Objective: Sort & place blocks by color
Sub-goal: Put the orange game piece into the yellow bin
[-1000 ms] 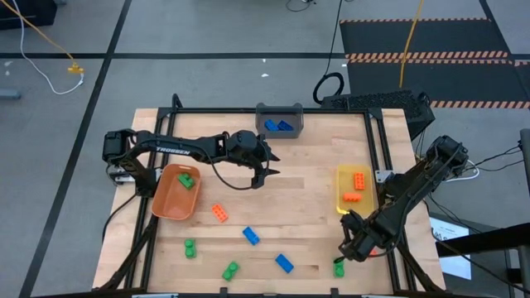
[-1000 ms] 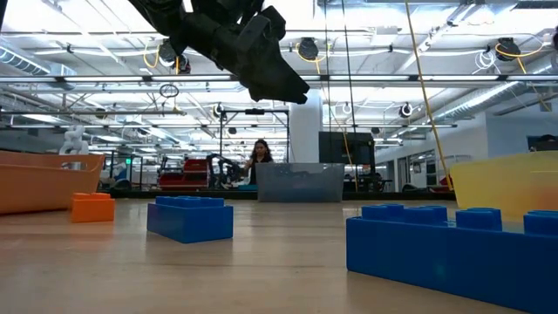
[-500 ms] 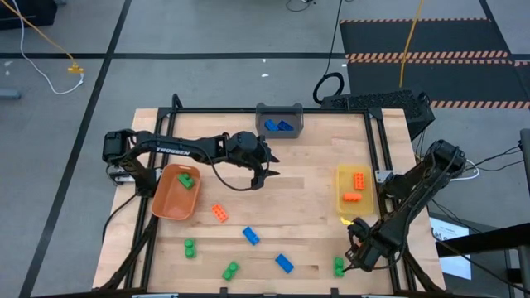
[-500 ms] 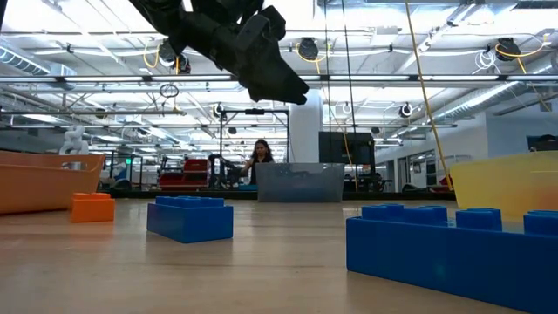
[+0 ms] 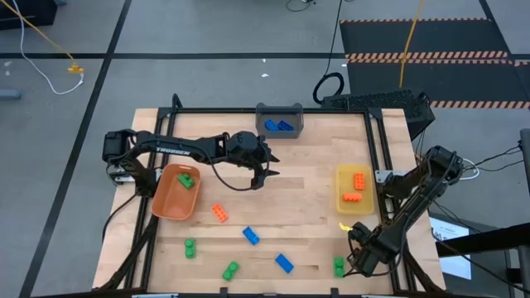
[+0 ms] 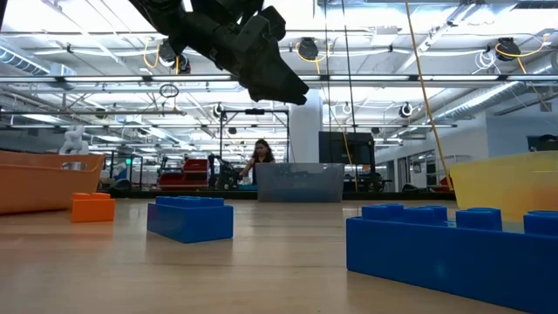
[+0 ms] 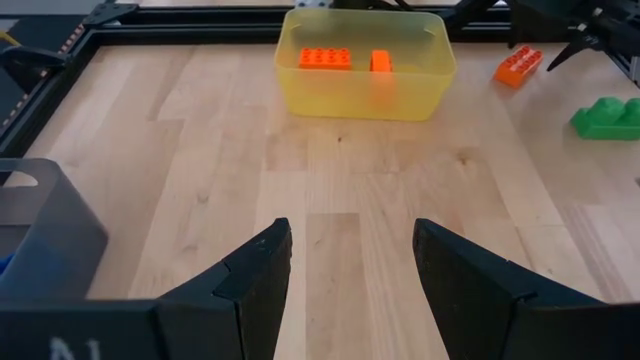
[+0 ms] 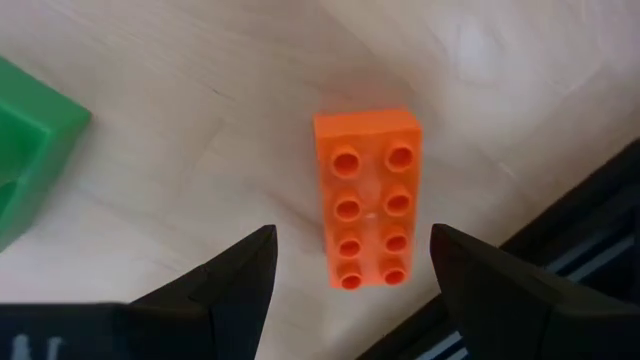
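Observation:
My right gripper (image 8: 350,268) hangs open over the table's near right corner (image 5: 359,253), pointing steeply down. An orange block (image 8: 370,195) lies flat, studs up, below and between its fingers, untouched, with a green block (image 8: 25,175) beside it. My left gripper (image 5: 262,171) waits open above the table's middle. Loose on the wood lie an orange block (image 5: 219,213), two blue blocks (image 5: 251,236) (image 5: 284,263) and green blocks (image 5: 190,247) (image 5: 230,270) (image 5: 339,266).
A yellow bin (image 5: 356,189) with orange blocks stands at the right. A grey bin (image 5: 279,121) with blue blocks stands at the far edge. An orange bin (image 5: 174,197) at the left holds a green block. A dark frame rail (image 8: 560,250) runs close beside the orange block.
My right gripper has moved toward the table's near right corner and sunk a little, tipping more steeply down. It has uncovered the green block near the near edge. Its fingers stay open.

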Robot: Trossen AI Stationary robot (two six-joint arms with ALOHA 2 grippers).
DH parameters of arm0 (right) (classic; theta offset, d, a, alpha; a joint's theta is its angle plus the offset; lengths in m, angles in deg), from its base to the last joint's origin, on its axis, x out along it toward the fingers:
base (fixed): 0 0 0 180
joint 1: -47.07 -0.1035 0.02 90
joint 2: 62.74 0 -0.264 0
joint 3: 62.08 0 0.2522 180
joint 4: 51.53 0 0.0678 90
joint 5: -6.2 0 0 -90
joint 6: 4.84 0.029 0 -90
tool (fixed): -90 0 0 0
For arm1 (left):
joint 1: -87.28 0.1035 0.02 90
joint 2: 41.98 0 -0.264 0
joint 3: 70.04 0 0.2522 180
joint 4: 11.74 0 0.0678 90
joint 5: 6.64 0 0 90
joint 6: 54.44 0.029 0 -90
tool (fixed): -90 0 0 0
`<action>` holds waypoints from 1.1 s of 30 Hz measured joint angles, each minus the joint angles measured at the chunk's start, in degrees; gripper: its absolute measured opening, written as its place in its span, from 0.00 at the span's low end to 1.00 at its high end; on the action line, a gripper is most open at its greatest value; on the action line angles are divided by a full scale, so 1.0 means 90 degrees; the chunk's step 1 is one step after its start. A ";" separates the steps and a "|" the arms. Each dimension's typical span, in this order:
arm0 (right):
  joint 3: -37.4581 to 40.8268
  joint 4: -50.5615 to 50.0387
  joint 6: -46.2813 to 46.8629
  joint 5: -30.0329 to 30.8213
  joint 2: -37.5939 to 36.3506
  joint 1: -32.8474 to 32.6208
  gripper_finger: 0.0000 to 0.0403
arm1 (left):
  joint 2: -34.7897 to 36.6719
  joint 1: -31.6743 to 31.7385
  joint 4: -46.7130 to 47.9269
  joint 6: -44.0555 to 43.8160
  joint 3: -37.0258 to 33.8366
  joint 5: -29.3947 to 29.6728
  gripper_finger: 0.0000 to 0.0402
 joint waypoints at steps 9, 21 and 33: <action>0.0576 0.1025 0.0331 0.0042 0.0000 -0.0197 0.63 | 0.0000 -0.0002 0.0007 0.0022 0.0000 0.0002 0.52; 0.0712 0.1141 0.0162 0.0426 -0.0018 -0.0197 0.48 | 0.0000 -0.0007 0.0035 -0.0022 0.0000 0.0005 0.52; 0.0563 0.1056 0.0054 0.0698 0.0005 -0.0206 0.31 | 0.0000 -0.0007 0.0059 -0.0005 -0.0002 0.0011 0.52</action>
